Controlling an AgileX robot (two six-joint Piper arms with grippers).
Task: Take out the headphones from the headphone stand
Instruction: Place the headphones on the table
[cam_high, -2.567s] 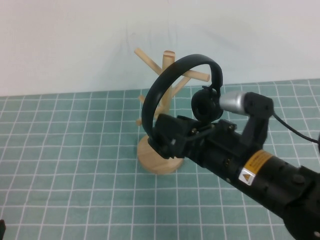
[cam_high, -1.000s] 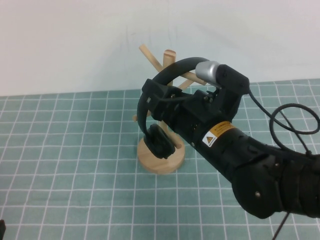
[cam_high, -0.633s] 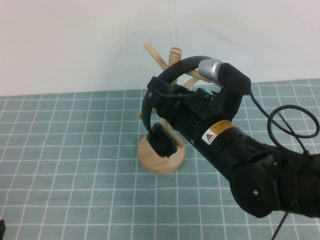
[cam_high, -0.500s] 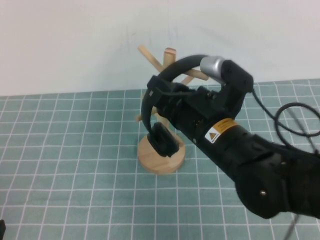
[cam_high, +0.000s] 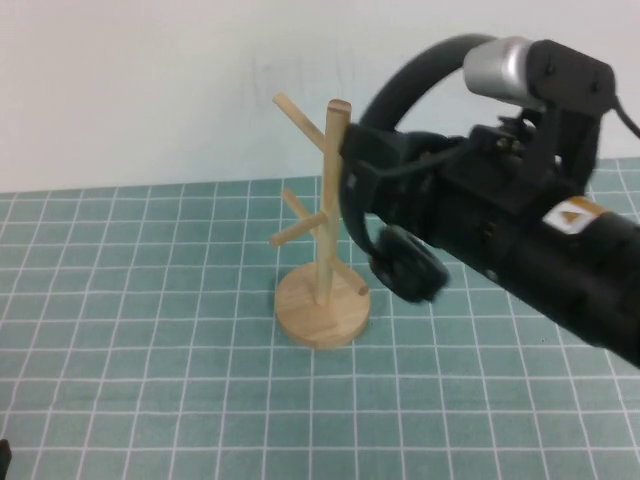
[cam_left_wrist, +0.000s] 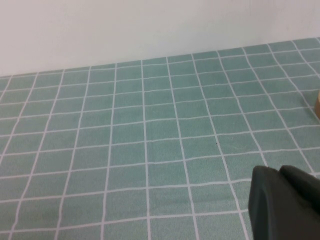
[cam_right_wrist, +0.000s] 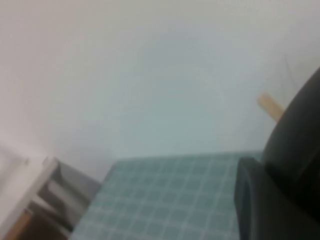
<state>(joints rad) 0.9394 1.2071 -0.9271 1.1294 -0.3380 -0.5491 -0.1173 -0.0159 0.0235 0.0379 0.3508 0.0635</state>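
The headphones are black and hang in the air just right of the headphone stand, clear of its pegs. The headband arcs up over my right arm and one ear cup dangles low beside the pole. My right gripper is shut on the headband, close to the pole's top. In the right wrist view the headband fills the side by the gripper, with one wooden peg behind it. My left gripper is shut and empty, low over the table, far from the stand.
The green checked table cover stretches all round the stand. A white wall stands close behind it. The edge of the stand's base shows in the left wrist view. My right arm reaches in from the right.
My right gripper has lifted the headphones up and to the right, off the pegs. The stand now stands bare and upright; it wobbled a little before.
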